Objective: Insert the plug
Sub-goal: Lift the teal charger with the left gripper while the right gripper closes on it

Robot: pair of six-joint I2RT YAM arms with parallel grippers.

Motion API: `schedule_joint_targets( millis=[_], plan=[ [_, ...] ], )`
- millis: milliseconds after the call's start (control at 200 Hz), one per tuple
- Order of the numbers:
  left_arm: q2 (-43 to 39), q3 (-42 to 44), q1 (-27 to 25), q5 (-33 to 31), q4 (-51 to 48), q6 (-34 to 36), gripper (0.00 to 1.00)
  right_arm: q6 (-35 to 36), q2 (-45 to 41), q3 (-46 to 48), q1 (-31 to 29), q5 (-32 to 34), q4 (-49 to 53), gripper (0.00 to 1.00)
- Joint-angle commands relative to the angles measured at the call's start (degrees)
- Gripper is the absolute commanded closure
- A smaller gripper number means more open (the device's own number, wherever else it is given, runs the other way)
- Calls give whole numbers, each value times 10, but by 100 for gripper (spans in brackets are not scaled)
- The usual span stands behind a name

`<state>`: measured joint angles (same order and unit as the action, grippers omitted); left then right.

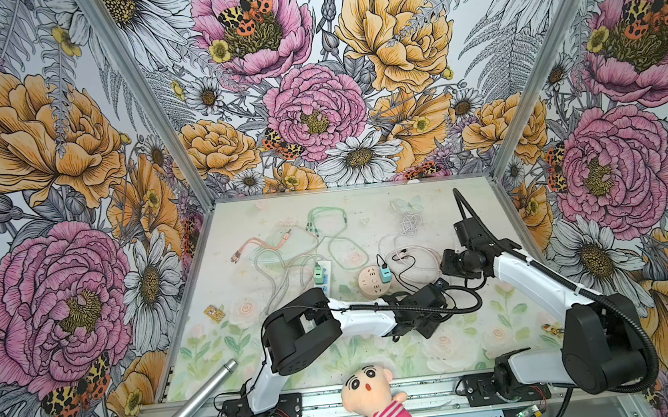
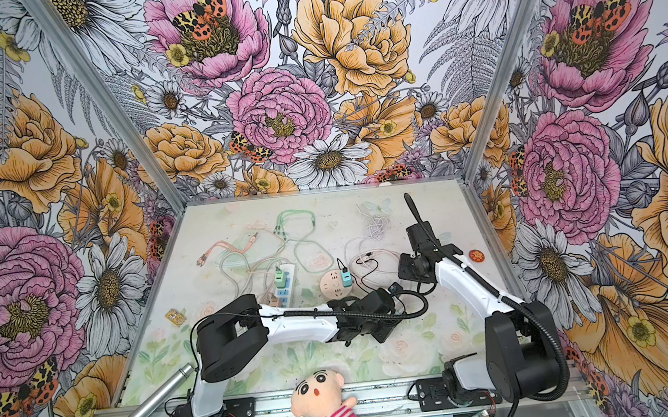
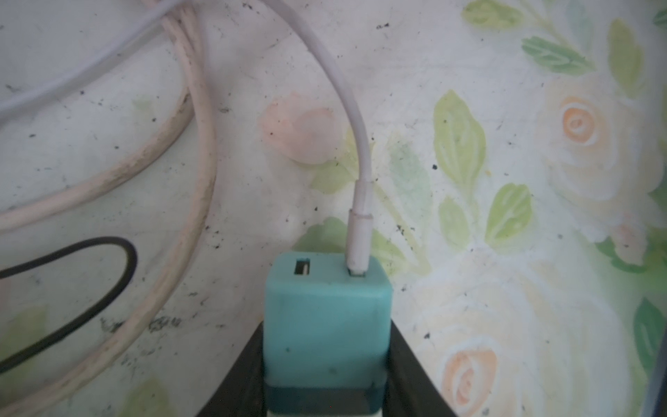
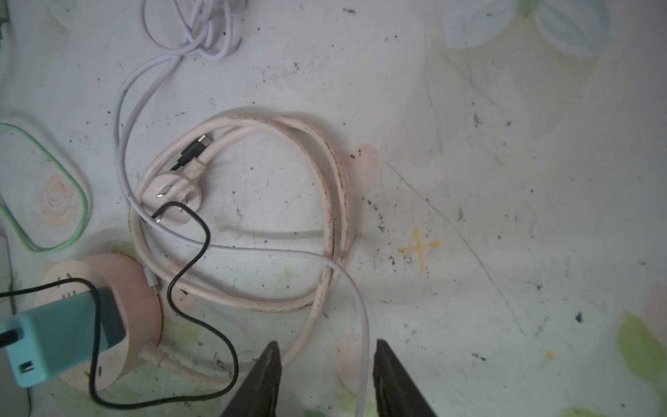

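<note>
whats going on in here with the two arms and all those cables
The left gripper holds a teal charger between its fingers. A white cable is plugged into one of the charger's two ports; the other port is empty. The right gripper is open close by, and what looks like that same cable runs loosely between its fingers.

Teal charger [image 3: 326, 325]; white cable [image 3: 359, 231]; pink round socket [image 4: 140, 299]; black cable [image 4: 208, 236]; pale floral tabletop [image 3: 541, 180]; bold pink-orange floral wall [image 1: 46, 141].
</note>
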<state>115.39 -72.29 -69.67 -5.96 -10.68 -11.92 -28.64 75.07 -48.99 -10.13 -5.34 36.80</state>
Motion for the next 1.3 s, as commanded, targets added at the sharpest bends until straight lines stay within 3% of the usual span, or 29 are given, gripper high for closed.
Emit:
schedule_joint_targets(
  millis=[0,145,355,590,791,926,1296],
  plan=[
    [-57,15,14,-4,-11,34,62,-2,-42,-9,3,-48,17,54],
    [-101,38,29,7,-29,68,62,1,-87,-2,4,-91,42,54],
    [-152,53,53,16,-50,100,63,9,-123,17,3,-235,45,54],
    [-169,53,61,30,-61,122,63,16,-149,56,-1,-302,43,54],
    [-170,53,67,38,-63,128,63,26,-193,72,-6,-326,43,49],
    [-178,55,67,49,-63,132,63,42,-184,80,-20,-348,42,49],
    [-219,75,68,84,-63,141,61,55,-154,82,-57,-333,41,50]
  ],
)
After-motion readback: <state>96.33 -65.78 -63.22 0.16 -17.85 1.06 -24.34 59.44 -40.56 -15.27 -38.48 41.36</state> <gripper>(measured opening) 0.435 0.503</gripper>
